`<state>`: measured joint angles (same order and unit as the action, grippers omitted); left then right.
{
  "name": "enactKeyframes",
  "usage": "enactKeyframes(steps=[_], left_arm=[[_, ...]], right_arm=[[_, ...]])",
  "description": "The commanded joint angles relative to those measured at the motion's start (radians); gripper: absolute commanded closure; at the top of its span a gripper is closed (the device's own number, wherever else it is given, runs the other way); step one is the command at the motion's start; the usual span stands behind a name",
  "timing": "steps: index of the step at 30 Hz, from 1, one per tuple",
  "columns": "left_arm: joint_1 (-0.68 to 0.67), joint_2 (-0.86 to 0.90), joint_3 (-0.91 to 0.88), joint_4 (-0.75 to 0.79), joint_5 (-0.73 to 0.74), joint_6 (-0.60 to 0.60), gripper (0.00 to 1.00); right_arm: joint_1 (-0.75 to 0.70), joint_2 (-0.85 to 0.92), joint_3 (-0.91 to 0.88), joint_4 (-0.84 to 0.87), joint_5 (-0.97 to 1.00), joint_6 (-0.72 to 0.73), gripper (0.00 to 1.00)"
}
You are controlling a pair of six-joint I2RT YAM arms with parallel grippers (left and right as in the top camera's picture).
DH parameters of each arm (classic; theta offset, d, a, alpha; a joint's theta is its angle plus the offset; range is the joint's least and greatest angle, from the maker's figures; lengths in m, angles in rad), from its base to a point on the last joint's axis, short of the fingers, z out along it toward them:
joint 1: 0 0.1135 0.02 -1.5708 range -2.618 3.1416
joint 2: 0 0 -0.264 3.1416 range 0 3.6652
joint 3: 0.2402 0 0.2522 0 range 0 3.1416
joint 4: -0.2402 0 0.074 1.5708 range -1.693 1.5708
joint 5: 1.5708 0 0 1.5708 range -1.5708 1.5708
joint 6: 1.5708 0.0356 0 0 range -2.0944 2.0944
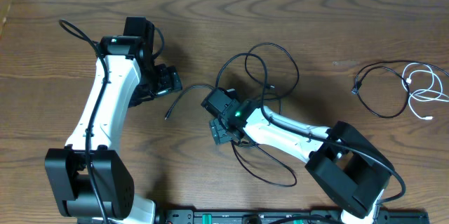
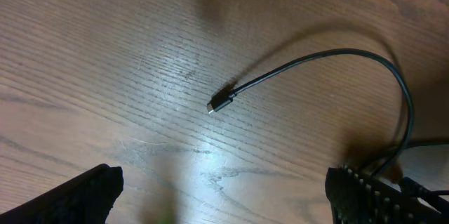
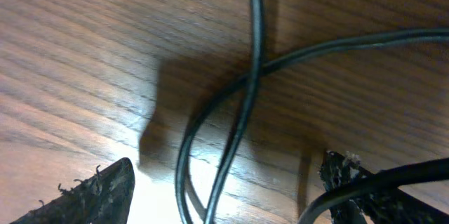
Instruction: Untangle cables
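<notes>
- At the left of the bench, the left jaws stand wide apart and hold nothing; in the left wrist view, the plug end of a black cord lies on bare wood ahead of them, touching neither finger.
- At centre, the tangled black cords lie in overlapping loops; one tail runs out leftward to that plug; the right jaws hover spread wide over the tangle's near side; two crossed strands pass between the fingers, unpinched as far as the right wrist view shows.
- At far right, a separate black cord and the white cord lie well apart from the central tangle; their loops seem to touch.
- Step in hand, as I judge it: picking a strand of the central knot to grasp; nothing is gripped yet.
- The next move likely calls for the right jaws to close on one strand at the crossing, not both; the left could take the free plug tail and draw it clear.
</notes>
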<state>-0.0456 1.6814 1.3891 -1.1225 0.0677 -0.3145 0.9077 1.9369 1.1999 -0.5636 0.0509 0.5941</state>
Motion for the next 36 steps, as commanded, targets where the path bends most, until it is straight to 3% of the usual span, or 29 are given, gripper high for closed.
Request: enactKeyframes(steps=[1,3,4,6,9,11,18,25,30,36], left_arm=[[0.003,-0.004,0.010,-0.005,-0.020,-0.002,0.02],[0.003,-0.004,0.010,-0.005,-0.020,-0.002,0.02],[0.003,-0.004,0.010,-0.005,-0.020,-0.002,0.02],[0.003,-0.004,0.010,-0.005,-0.020,-0.002,0.02],[0.003,-0.004,0.010,-0.005,-0.020,-0.002,0.02],[0.003,-0.004,0.010,-0.005,-0.020,-0.002,0.02],[0.003,-0.004,0.010,-0.005,-0.020,-0.002,0.02],[0.003,-0.004,0.010,-0.005,-0.020,-0.002,0.02],[0.003,-0.004,0.010,-0.005,-0.020,-0.002,0.02],[0.003,-0.004,0.010,-0.005,-0.019,-0.002,0.02]], right_arm=[[0.011,0.031,-0.007,0.011,-0.096,-0.015,0.24],[0.018,0.031,-0.007,0.001,-0.099,-0.015,0.41],[0.018,0.031,-0.007,-0.010,-0.099,-0.015,0.56],[0.018,0.031,-0.007,-0.033,-0.098,-0.014,0.68],[0.018,0.031,-0.008,-0.095,-0.080,-0.003,0.75],[0.018,0.032,-0.012,-0.117,-0.071,0.016,0.85],[0.022,0.032,-0.019,-0.146,-0.089,0.048,0.98],[-0.002,0.030,-0.002,-0.126,-0.137,0.044,0.99],[-0.151,-0.106,0.112,-0.139,-0.262,-0.084,0.99],[-0.444,-0.389,0.186,-0.136,-0.143,-0.132,0.99]])
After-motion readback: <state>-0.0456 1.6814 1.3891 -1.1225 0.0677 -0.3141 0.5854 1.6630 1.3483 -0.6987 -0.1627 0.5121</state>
